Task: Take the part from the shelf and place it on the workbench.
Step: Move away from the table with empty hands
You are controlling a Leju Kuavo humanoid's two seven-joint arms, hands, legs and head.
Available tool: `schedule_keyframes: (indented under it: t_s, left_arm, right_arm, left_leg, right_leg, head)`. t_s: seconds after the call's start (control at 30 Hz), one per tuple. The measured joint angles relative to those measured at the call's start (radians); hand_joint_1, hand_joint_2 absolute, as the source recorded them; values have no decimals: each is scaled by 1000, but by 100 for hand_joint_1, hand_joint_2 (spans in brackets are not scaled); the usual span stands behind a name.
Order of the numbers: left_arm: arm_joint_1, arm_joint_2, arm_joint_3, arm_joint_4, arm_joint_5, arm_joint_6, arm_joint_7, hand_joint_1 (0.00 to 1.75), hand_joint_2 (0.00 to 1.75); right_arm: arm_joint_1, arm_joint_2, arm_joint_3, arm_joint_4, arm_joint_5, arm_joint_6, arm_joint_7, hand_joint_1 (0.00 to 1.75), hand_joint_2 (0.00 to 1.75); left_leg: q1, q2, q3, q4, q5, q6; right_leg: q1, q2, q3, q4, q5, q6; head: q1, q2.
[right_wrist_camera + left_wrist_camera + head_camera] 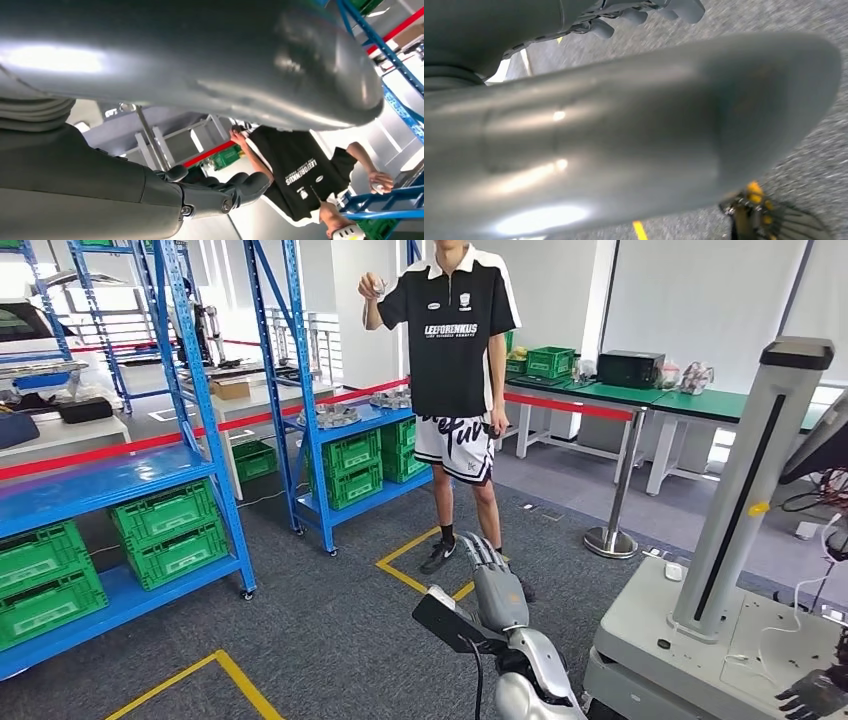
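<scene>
Carpet [330, 640] grey; blue shelves [310, 430]; green benches [700, 400]

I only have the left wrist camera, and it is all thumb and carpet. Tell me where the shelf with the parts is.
Observer: In the head view a blue shelf stands ahead to the left, with metal parts on its top visible level.
Operator: Report anything near it.
Observer: A person stands on the carpet just right of that shelf, with one hand raised and holding something small.
Operator: Check the right hand.
Observer: In the right wrist view the right hand holds nothing, and its fingers are loosely curled, apart from the thumb.
</scene>
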Motion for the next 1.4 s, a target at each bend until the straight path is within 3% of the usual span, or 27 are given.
schedule_keyframes:
  t_s: [0.07, 0.1, 0.17, 0.2, 0.23, 0.27, 0.33, 0.4, 0.47, 0.53, 0.6, 0.63, 0.7, 0.73, 0.77, 0.8, 0.87, 0.93, 0.97, 1.0, 1.03, 1.13, 1.2, 1.23, 1.27, 1.33, 1.4]
  left_arm:
    - [2, -1, 0, 1, -1, 3, 4, 0, 0]
    - [1, -2, 0, 1, -1, 4, 5, 0, 0]
    - [0, -3, 0, 1, -1, 5, 6, 0, 0]
    - [1, -3, 0, 1, -1, 5, 7, 0, 0]
    - [3, -4, 0, 1, -1, 5, 7, 0, 0]
    - [4, -3, 0, 1, -1, 5, 7, 0, 0]
    - [4, -2, 0, 1, -1, 5, 6, 0, 0]
    - [2, -2, 0, 0, -2, 5, 5, 0, 0]
    - [4, -2, 0, 0, -4, 5, 7, 0, 0]
    - [6, -3, 0, 0, -7, 5, 11, 0, 0]
    - [3, -3, 0, 0, -11, 6, 16, 0, 0]
    - [0, -3, 0, 0, -14, 6, 18, 0, 0]
    - [-4, -3, 0, 0, -21, 6, 21, 0, 0]
    - [-4, -3, 0, 0, -24, 6, 23, 0, 0]
    - [-4, -4, 0, 0, -25, 6, 25, 0, 0]
    - [-4, -4, 0, 0, -26, 6, 26, 0, 0]
    - [-7, -5, 0, 0, -27, 6, 28, 0, 0]
    - [-10, -5, 0, -1, -31, 6, 28, 0, 0]
    - [-10, -4, 0, -1, -35, 6, 30, 0, 0]
    - [-8, -5, -1, -1, -39, 6, 32, 0, 0]
    - [-7, -5, -1, -1, -42, 6, 35, 0, 0]
    - [-14, -8, -2, -1, -47, 6, 40, 0, 0]
    - [-17, -8, -3, -1, -51, 6, 40, 0, 0]
    - [-17, -9, -3, -1, -54, 6, 41, 0, 0]
    - [-17, -9, -3, -1, -55, 6, 42, 0, 0]
    - [-17, -9, -4, -2, -58, 6, 45, 0, 0]
    - [-18, -9, -4, -3, -59, 6, 48, 0, 0]
  right_arm:
    - [-1, 2, 0, -3, 0, 2, -2, 0, 0]
    - [-1, 2, 0, -3, 0, 4, -3, 0, 0]
    - [1, 1, 0, -3, 0, 4, -5, 0, 0]
    - [2, 1, 0, -2, 0, 3, -6, 0, 0]
    - [2, 1, 0, -2, 0, 2, -8, 0, 0]
    - [1, 2, 0, -2, -1, 2, -10, 0, 0]
    - [-1, 2, 0, -2, -1, 0, -12, 0, 0]
    - [-4, 1, 0, -2, -1, -1, -13, 0, 0]
    - [-6, 3, 0, -2, -2, -3, -12, 0, 0]
    - [-7, 5, 0, -2, -2, -7, -10, 0, 0]
    - [-6, 2, 0, -2, -1, -10, -2, 0, 0]
    - [-2, -1, 0, -2, -1, -11, 3, 0, 0]
    - [10, -7, 0, -3, 1, -10, 13, 0, 0]
    - [16, -10, 0, -4, 1, -9, 16, 0, 0]
    - [19, -12, 0, -5, 2, -9, 19, 0, 0]
    - [20, -15, 0, -8, 2, -9, 20, 0, 0]
    - [20, -20, 0, -14, 2, -9, 20, 0, 0]
    - [21, -23, 0, -18, 2, -8, 20, 0, 0]
    - [22, -23, 0, -20, 2, -8, 20, 0, 0]
    - [23, -23, 0, -23, 2, -9, 20, 0, 0]
    - [23, -23, 0, -28, 3, -9, 20, 0, 0]
    - [29, -28, -2, -37, 5, -10, 21, 0, 0]
    - [38, -34, -3, -38, 5, -11, 23, 0, 0]
    - [43, -36, -3, -38, 5, -11, 23, 0, 0]
    - [46, -38, -4, -38, 4, -12, 23, 0, 0]
    - [48, -40, -7, -43, 3, -13, 24, 0, 0]
    - [48, -44, -13, -50, 1, -13, 30, 0, 0]
  left_leg:
    - [-4, 61, -29, 59, -37, -8]
    - [-6, 99, -56, 120, -70, -11]
    - [-5, 130, -109, 243, -122, -15]
    - [-5, 133, -119, 269, -126, -16]
    - [-5, 135, -106, 252, -111, -15]
    - [-6, 142, -76, 199, -82, -13]
    - [-12, 180, 0, 60, -35, -4]
    - [-19, 199, 33, -6, -22, 11]
    - [-20, 176, 31, -8, -19, 24]
    - [-15, 155, 31, -12, -14, 34]
    - [-9, 135, 30, -15, -9, 42]
    - [-8, 123, 28, -15, -7, 44]
    - [-8, 96, 24, -14, -5, 46]
    - [-8, 80, 23, -13, -4, 45]
    - [-8, 65, 22, -11, -2, 44]
    - [-8, 50, 21, -9, -1, 41]
    - [-9, 25, 15, -3, 1, 31]
    - [-7, 2, 7, -6, 8, 16]
    - [-5, -11, 2, -10, 12, 8]
    - [-4, -10, -2, -10, 14, 2]
    - [-6, 11, -9, -1, 8, -3]
    - [-10, 112, -73, 143, -73, -10]
    - [-9, 132, -120, 258, -121, -14]
    - [-8, 134, -120, 269, -119, -15]
    - [-8, 135, -99, 239, -99, -15]
    - [-9, 144, -17, 101, -46, -10]
    - [-13, 154, 36, 5, -26, 0]
  right_leg:
    - [-3, -26, 4, -10, 8, -13]
    - [0, -40, 4, -11, 9, -17]
    - [5, -70, 4, -11, 8, -20]
    - [6, -85, 3, -10, 7, -21]
    - [7, -99, 4, -10, 6, -21]
    - [8, -113, 4, -9, 4, -21]
    - [12, -138, 6, -6, 0, -15]
    - [18, -159, 7, -4, -4, -7]
    - [20, -177, 10, -5, -7, 2]
    - [16, -145, 4, 16, -25, 16]
    - [11, -80, -37, 109, -79, 28]
    - [10, -62, -70, 180, -112, 31]
    - [8, -54, -121, 282, -142, 33]
    - [7, -52, -122, 282, -130, 31]
    - [6, -46, -103, 239, -99, 29]
    - [4, -32, -68, 169, -62, 26]
    - [-1, 15, -9, 44, -19, 21]
    - [1, 30, 6, 7, -18, 14]
    - [1, 16, 7, 4, -14, 7]
    - [1, 3, 8, 1, -10, 0]
    - [0, -10, 10, -3, -6, -8]
    - [2, -51, 10, -9, 0, -22]
    - [6, -79, 10, -9, -1, -25]
    - [6, -90, 10, -9, -2, -26]
    - [7, -98, 10, -8, -3, -25]
    - [8, -111, 10, -5, -5, -21]
    - [13, -119, 7, -2, -7, -13]
  head:
    - [-3, 0]
    - [-5, 0]
    - [-5, 0]
    - [-5, 0]
    - [-5, 0]
    - [-5, 0]
    - [-5, 0]
    - [-4, 0]
    - [-3, 0]
    - [-2, 0]
    - [-1, 0]
    - [-1, 0]
    - [-1, 0]
    - [-1, 0]
    - [-1, 0]
    - [-1, 0]
    - [-1, 0]
    - [-1, 0]
    - [-1, 0]
    - [-1, 0]
    - [-2, 0]
    - [-7, 0]
    - [-7, 0]
    - [-7, 0]
    - [-7, 0]
    - [-6, 0]
    - [-5, 0]
